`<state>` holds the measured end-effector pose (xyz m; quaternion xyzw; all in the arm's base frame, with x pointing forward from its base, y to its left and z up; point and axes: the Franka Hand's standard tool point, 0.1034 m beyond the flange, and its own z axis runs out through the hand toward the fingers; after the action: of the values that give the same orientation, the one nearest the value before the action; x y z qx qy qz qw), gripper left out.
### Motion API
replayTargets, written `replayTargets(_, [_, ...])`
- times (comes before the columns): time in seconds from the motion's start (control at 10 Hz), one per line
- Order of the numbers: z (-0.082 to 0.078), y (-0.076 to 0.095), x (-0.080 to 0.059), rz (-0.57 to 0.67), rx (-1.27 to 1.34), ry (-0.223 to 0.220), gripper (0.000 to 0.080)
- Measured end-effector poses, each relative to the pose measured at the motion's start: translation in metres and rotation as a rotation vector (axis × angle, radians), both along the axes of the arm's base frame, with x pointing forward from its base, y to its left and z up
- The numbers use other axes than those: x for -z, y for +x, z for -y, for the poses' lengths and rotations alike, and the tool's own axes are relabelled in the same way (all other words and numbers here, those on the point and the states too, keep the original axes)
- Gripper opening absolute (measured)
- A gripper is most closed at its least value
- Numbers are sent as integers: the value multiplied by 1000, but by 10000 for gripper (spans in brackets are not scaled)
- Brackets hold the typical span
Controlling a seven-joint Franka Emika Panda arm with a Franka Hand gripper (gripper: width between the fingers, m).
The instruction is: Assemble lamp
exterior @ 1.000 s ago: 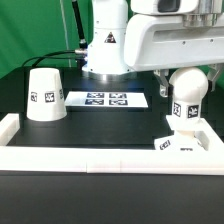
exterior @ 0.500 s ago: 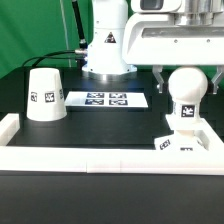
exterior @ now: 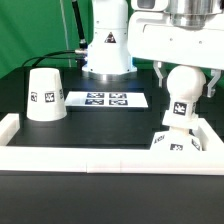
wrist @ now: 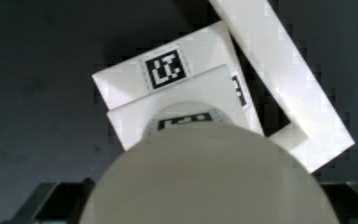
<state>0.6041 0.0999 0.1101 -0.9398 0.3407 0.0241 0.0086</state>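
My gripper (exterior: 187, 78) is shut on the ball of the white bulb (exterior: 183, 86), with one finger on each side. The bulb's tagged stem (exterior: 179, 110) points down and leans slightly. Its lower end meets the small square base (exterior: 177, 143), which lies in the tray's corner at the exterior view's right. In the wrist view the bulb (wrist: 202, 165) fills the foreground above the base (wrist: 167, 75), with the dark fingers (wrist: 60, 203) beside it. The tapered shade (exterior: 45, 95) stands mouth-down at the exterior view's left, apart from the gripper.
The marker board (exterior: 107, 99) lies flat at the middle back. A low white wall (exterior: 80, 158) runs along the front and turns up both sides; its corner (wrist: 279, 70) hugs the base. The arm's pedestal (exterior: 108, 50) stands behind the marker board.
The wrist has turned with the bulb in its grip, and the stem now leans instead of standing straight. The base has shifted slightly toward the exterior view's left. The shade has not moved.
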Motion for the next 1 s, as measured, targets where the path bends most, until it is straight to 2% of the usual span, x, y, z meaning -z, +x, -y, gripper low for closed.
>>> replayTargets(0.2, [-2, -1, 0, -7, 115, -2, 580])
replayTargets(0.5, [-4, -2, 0, -9, 137, -3, 580])
replayTargets(0.6, [-4, -1, -3, -4, 99, 0, 680])
replayTargets(0.8, [-4, -2, -17, 13, 43, 11, 693])
replayTargets(1.0, [5, -13, -38, 28, 19, 24, 698])
